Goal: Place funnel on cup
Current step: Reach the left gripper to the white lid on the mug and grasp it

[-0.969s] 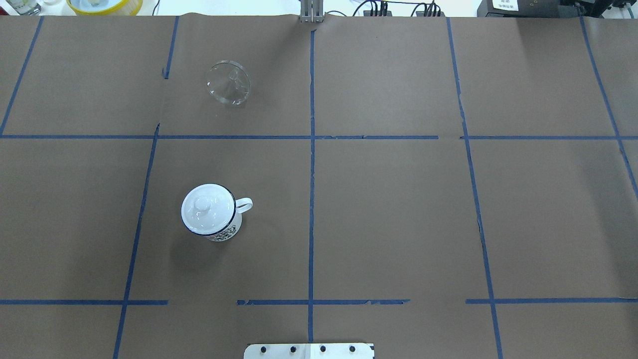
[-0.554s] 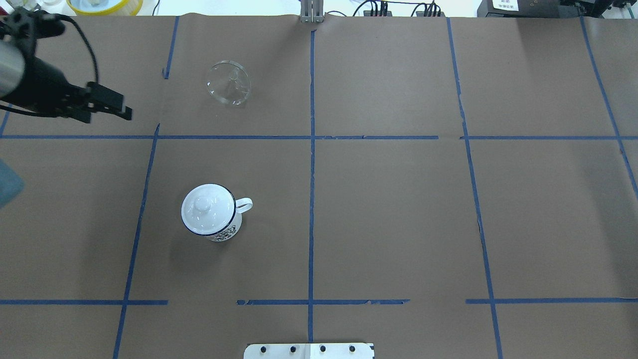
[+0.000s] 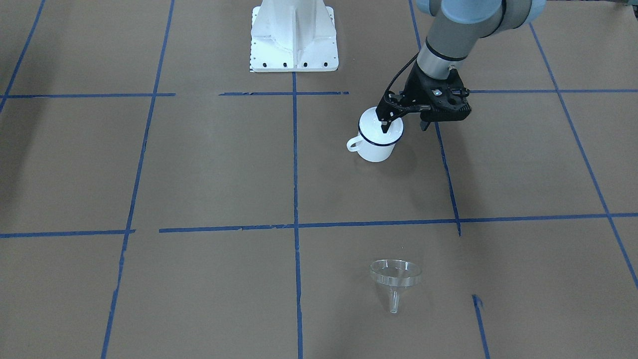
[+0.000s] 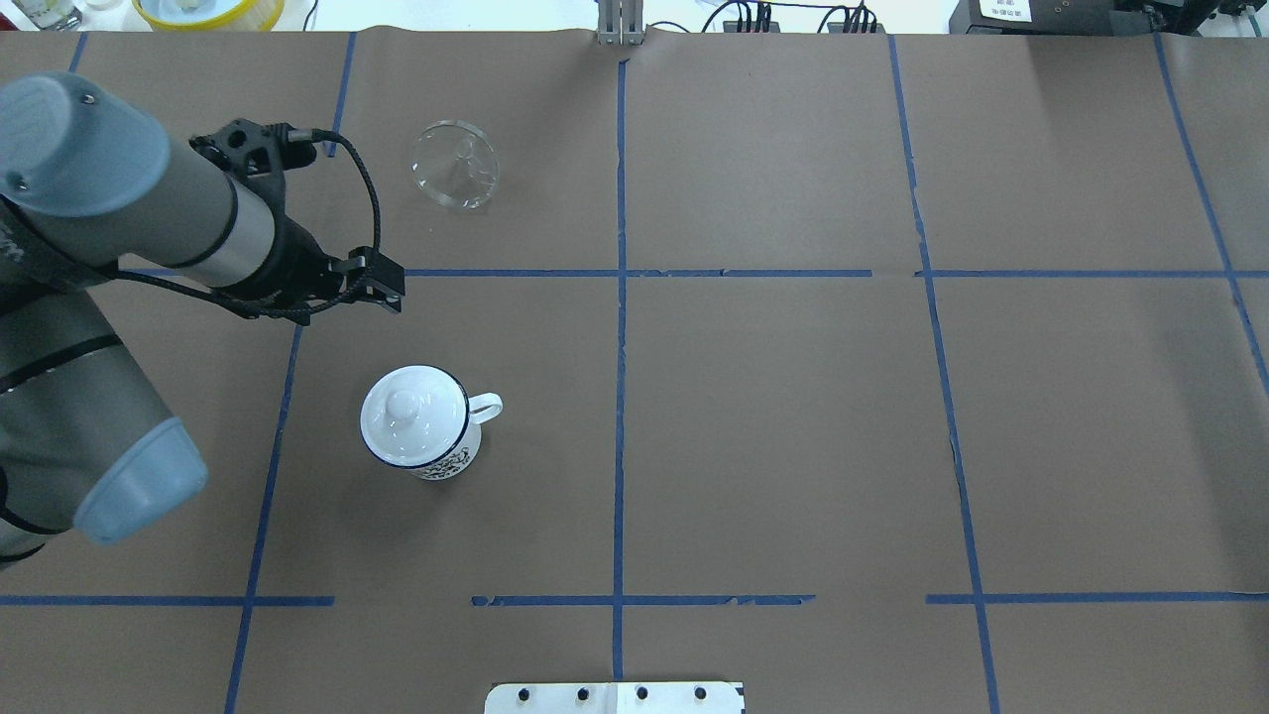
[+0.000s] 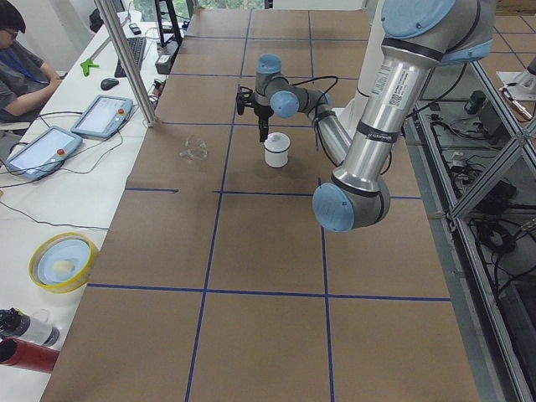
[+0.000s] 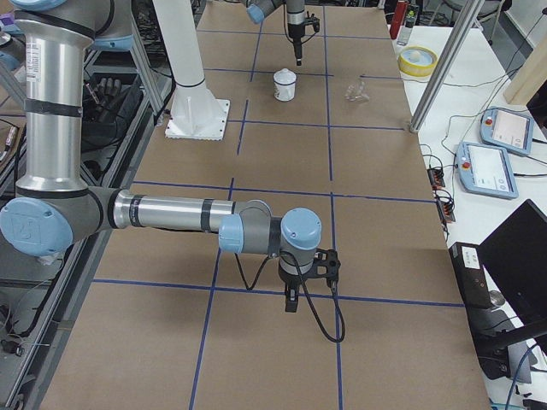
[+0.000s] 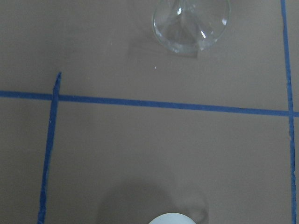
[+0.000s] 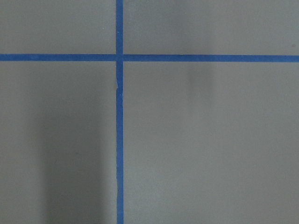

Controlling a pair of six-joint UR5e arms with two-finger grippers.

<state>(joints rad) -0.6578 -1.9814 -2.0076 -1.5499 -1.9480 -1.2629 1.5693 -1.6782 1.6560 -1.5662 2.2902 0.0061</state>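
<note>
The clear funnel (image 4: 454,165) lies on the brown table, rim tilted, far from the robot; the left wrist view shows it at the top (image 7: 191,23). The white cup (image 4: 436,446) with a dark blue rim stands nearer, handle to the right, with a round white knobbed lid (image 4: 408,409) on it. My left gripper (image 4: 389,283) hangs open and empty above the table between cup and funnel, a little left of both; the front-facing view shows its two fingers wide apart (image 3: 403,124) over the cup (image 3: 375,147). My right gripper (image 6: 291,299) shows only in the right side view; it is empty, but I cannot tell whether it is open.
Blue tape lines grid the table. The robot's white base plate (image 4: 615,697) is at the near edge. A yellow bowl (image 4: 208,10) sits beyond the far left edge. An operator (image 5: 21,59) and tablets are at the side bench.
My left arm has come in from the left and swung right and nearer, from the far left edge to a spot between cup and funnel. Cup, lid and funnel have not moved.
</note>
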